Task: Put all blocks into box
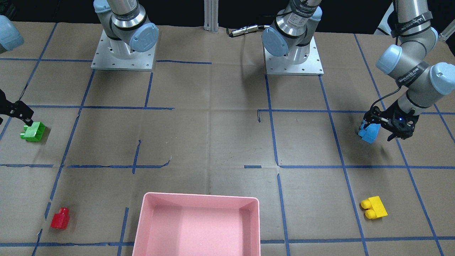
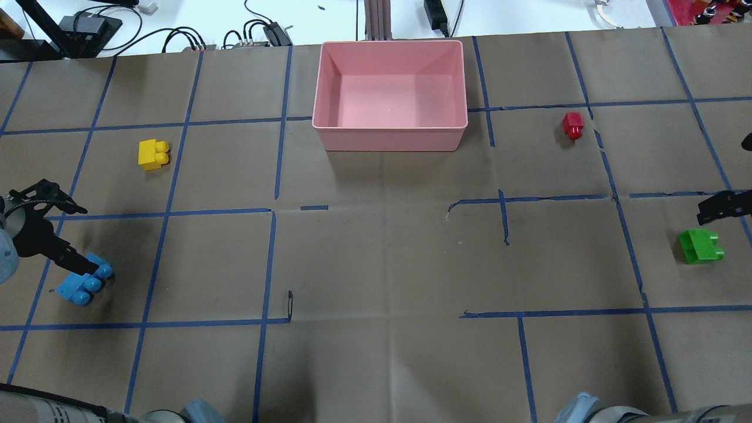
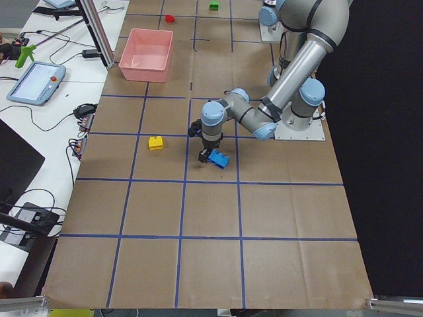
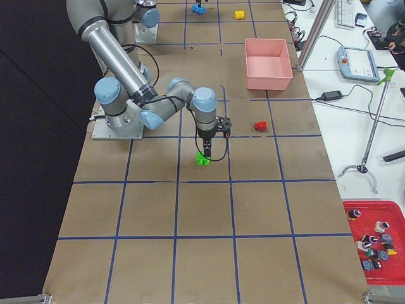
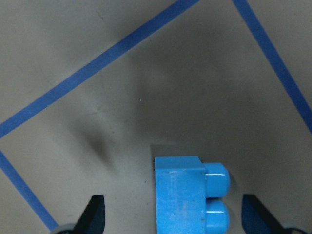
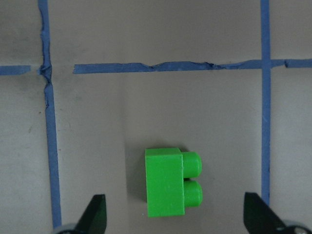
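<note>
The light blue brick (image 5: 187,195) lies on the table between the open fingers of my left gripper (image 5: 175,217), which hangs low over it near the table's left end (image 2: 73,235). The green brick (image 6: 168,187) lies on the table between the open fingers of my right gripper (image 6: 176,217), just above it at the right end (image 1: 21,113). The yellow brick (image 2: 154,154) and the red brick (image 2: 573,126) lie alone on the table. The pink box (image 2: 390,126) stands empty at the far middle.
Both arm bases (image 1: 122,53) (image 1: 293,53) are bolted at the robot's side of the table. A metal post (image 2: 376,17) and cables (image 2: 194,38) sit behind the box. Blue tape lines grid the brown table cover.
</note>
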{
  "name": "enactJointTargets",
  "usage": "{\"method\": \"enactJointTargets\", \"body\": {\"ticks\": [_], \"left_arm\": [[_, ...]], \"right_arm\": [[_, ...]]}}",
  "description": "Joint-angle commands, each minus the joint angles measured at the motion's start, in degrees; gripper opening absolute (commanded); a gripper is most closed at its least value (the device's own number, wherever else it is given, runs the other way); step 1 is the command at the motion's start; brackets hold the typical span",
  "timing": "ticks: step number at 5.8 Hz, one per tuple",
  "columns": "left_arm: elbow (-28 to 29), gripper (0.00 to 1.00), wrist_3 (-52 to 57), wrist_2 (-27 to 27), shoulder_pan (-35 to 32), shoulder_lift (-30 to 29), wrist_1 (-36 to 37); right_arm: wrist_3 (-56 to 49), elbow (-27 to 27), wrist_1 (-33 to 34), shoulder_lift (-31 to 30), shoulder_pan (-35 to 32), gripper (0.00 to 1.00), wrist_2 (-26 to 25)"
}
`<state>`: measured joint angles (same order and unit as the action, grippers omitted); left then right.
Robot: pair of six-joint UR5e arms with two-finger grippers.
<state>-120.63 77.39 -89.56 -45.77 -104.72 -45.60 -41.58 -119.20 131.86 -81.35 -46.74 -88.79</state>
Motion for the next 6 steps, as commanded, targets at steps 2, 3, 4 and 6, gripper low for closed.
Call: {"method": "enactJointTargets", "body": {"ticks": [2,3,4,6], "left_arm": [[-1.80,0.98,-0.84,0.09,0.68,-1.27,1.39],[-1.89,0.99,-0.67,0.09,0.68,-1.36,1.39],[-2.32,0.98,-0.49,0.09,0.68,-1.36,1.31],[-2.42,0.88,-0.66,0.09,0.77,-1.45,1.31]], "right_arm": [[-0.95,-0.60,3.67,5.23,0.16,0.99,-0.06],[-1.30,-0.77,4.54,5.58,0.25,0.99,-0.06],[-1.39,-0.77,4.64,6.63,0.34,0.99,-0.06],[-1.48,-0.86,4.64,7.87,0.78,0.99,-0.15]]}}
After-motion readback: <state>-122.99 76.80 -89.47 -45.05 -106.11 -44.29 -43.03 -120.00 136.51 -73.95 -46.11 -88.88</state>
